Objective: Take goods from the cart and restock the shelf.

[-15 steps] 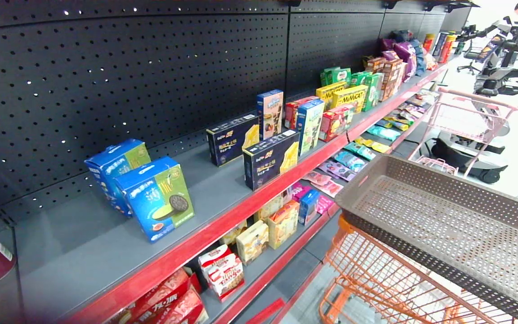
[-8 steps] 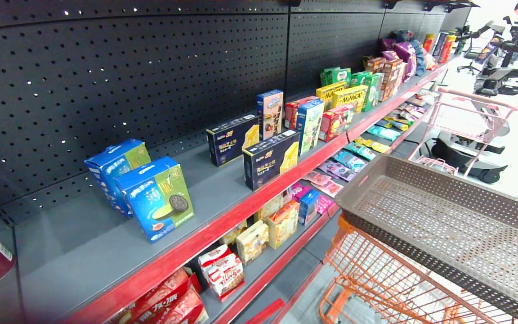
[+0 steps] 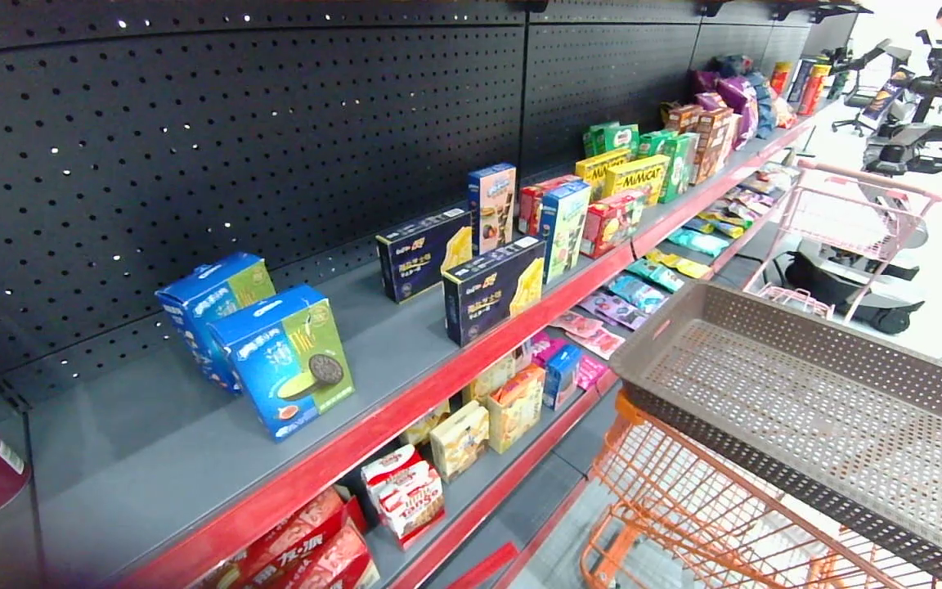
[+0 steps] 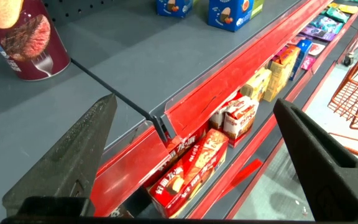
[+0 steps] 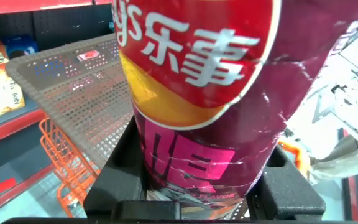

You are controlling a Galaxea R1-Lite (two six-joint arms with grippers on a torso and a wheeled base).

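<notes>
The head view looks down along the shelf [image 3: 152, 458] and cart [image 3: 765, 384], which both closer wrist views share.

Pink trolley [image 3: 863, 214]: stood on pale floor.
Wheeled base [image 3: 839, 282]: parked beside the pink trolley.
Office chair [image 3: 854, 102]: placed well beyond the pink trolley.

- Snack canister [image 5: 204, 124] I hold: large white characters across a red band, with smaller white print lower on the purple wrap.
- Yellow boxes [image 3: 633, 176] on the shelf [image 3: 152, 458]: bold lettering across the front.
- Dark blue boxes [image 3: 491, 288]: small pale print, too fine for me to make out.
</notes>
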